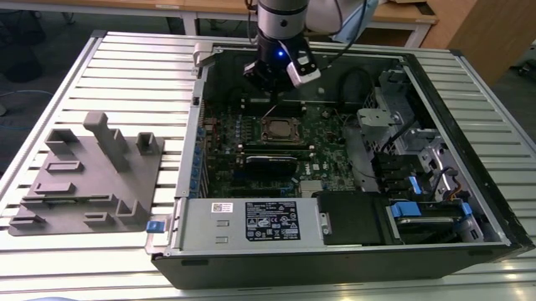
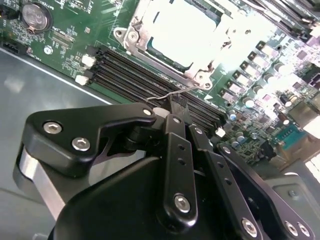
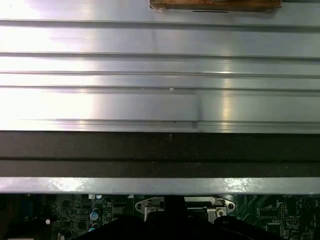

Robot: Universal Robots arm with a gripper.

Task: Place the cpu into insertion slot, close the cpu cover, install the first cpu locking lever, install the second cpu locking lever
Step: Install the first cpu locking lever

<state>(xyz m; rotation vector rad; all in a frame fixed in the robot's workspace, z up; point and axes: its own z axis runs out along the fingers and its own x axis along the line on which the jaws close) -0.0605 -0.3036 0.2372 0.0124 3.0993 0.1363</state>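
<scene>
One grey tray [image 1: 84, 182] lies at the exterior view's left. Next comes the open computer box [image 1: 335, 260] with its green board [image 1: 222, 150]. The cpu [image 1: 280, 128] sits in the middle of the board, framed by the shiny cpu cover [image 2: 200, 75]. The claw [image 1: 273, 99] hangs close over it, fingers squeezed narrow, tips right beside a thin wire lever [image 2: 189, 89].

The arm [image 1: 280, 22] points straight down, its jaws pressed together.
</scene>
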